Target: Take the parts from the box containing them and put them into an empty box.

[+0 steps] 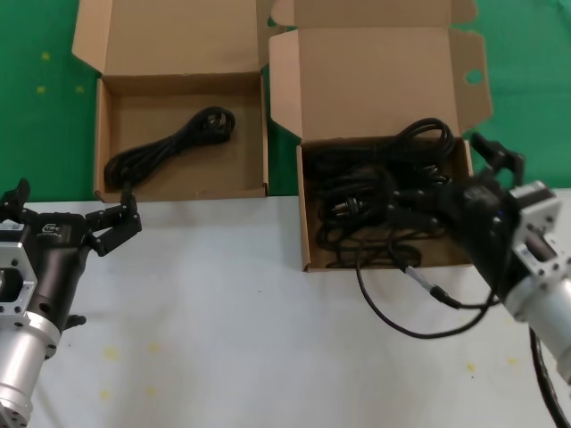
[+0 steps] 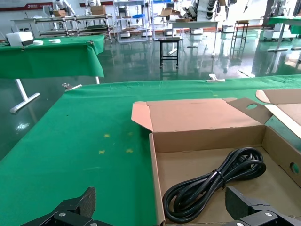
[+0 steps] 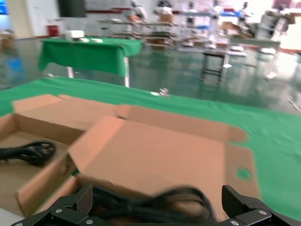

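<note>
Now right pincer [image 1: 464,192] spreads over cords [image 1: 375,201].

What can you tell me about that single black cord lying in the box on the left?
The cord is a black rubber power cable wound into one long, loose bundle, tied near its middle, with a moulded plug at the far end. It lies diagonally on the floor of the wide shallow cardboard box, alone there, from the near left corner toward the far right. Nothing grips it; the left gripper hovers open just in front of the box.

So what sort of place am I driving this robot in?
Probably a robot lab or test hall: more green-draped tables, metal racks holding boxes, a glossy open floor, and what look like other robots at the back.
</note>
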Robot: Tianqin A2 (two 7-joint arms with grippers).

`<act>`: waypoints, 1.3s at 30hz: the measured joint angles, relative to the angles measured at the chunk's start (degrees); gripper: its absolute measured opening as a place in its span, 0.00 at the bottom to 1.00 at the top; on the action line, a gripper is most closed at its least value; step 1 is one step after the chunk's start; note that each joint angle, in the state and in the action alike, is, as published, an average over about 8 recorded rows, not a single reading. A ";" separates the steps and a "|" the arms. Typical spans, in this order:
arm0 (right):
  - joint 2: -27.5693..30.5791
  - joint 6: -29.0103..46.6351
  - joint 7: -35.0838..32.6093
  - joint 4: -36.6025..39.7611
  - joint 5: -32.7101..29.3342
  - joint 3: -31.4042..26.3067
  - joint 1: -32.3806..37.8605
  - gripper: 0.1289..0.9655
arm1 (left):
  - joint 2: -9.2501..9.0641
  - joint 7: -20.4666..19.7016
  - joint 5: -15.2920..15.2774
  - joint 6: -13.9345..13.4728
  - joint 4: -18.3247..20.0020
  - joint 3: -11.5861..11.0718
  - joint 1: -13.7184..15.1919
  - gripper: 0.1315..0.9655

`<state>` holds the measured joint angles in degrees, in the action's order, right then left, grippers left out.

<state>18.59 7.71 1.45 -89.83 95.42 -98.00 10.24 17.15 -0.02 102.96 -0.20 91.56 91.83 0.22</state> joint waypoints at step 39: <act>-1.13 -6.24 -1.18 -1.49 6.24 5.11 -8.28 1.00 | 0.03 0.02 0.14 0.16 0.09 -0.13 -0.17 1.00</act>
<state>17.46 1.48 0.27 -91.32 101.65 -92.88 1.96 17.18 0.00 103.10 -0.04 91.65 91.70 0.04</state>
